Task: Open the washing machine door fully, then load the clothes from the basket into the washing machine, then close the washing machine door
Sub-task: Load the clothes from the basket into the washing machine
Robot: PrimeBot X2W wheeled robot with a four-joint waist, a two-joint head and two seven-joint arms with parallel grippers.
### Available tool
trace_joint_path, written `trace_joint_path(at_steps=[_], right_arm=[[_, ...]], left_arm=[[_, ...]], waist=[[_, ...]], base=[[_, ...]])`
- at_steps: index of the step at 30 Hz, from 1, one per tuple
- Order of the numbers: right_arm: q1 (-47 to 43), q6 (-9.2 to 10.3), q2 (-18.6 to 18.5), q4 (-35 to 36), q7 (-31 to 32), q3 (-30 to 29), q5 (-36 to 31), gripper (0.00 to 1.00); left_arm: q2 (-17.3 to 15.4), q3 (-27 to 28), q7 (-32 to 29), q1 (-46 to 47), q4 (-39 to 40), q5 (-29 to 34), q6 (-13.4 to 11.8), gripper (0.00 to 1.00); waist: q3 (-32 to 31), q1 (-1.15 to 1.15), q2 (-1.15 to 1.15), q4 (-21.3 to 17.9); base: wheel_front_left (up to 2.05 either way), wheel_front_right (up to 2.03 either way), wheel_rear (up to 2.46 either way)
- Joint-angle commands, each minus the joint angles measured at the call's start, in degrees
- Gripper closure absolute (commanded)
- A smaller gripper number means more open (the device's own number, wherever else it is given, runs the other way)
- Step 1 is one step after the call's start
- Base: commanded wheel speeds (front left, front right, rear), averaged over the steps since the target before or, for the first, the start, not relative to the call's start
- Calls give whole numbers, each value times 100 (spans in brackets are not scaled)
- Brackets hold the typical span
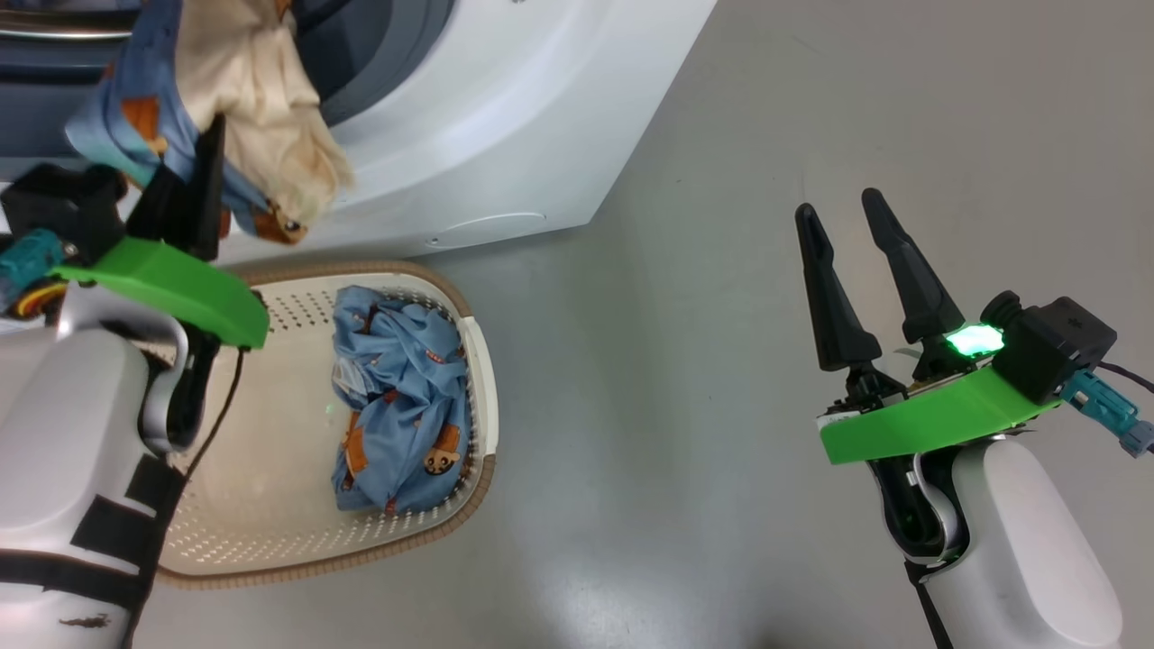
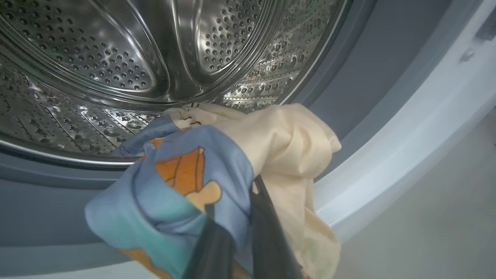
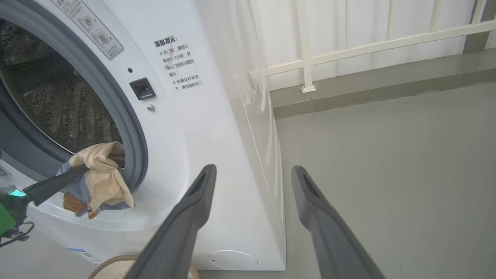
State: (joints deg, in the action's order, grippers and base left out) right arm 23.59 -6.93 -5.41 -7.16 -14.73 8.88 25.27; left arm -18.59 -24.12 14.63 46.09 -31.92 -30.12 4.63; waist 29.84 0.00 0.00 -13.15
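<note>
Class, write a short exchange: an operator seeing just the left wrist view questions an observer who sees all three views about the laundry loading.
Operator: The bundle is at the drum mouth. Anything left in the basket?
Observer: Yes, one blue printed garment lies in it.
Operator: Where is the right gripper?
Observer: Open and empty, above bare floor to the right of the washing machine.
</note>
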Motion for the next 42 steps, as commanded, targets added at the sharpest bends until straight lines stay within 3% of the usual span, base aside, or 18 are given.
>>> trace_joint_path(at_steps=[1, 9, 26, 27, 28, 34, 42], right_arm=[[-130, -56, 6, 141, -27, 125, 23, 0], [-67, -56, 50, 185, -27, 169, 44, 0], [59, -56, 217, 237, -27, 295, 109, 0], [61, -56, 223, 237, -27, 297, 116, 0], [56, -56, 228, 239, -27, 291, 120, 0], [28, -56, 242, 226, -27, 236, 107, 0], [112, -56, 247, 198, -27, 231, 25, 0]], left_arm=[[-245, 201, -26, 100, 277, 40, -88, 100], [-515, 331, -604, 908, 327, 69, -269, 100], [-833, 242, -1008, 3315, -1845, 458, -287, 100], [-841, 228, -1022, 3414, -1974, 476, -286, 56], [-835, 212, -1071, 3500, -2111, 481, -276, 2], [-761, 137, -1341, 3796, -2686, 481, -264, 0], [-440, 75, -963, 3744, -3053, 375, -94, 0]], waist=[[32, 0, 0, -20], [294, 0, 0, -266], [940, 0, 0, -988], [950, 0, 0, -1012], [956, 0, 0, -1024], [949, 0, 0, -986], [796, 0, 0, -697]], base=[[0, 0, 0], [0, 0, 0], [0, 0, 0], [0, 0, 0], [0, 0, 0], [0, 0, 0], [0, 0, 0]])
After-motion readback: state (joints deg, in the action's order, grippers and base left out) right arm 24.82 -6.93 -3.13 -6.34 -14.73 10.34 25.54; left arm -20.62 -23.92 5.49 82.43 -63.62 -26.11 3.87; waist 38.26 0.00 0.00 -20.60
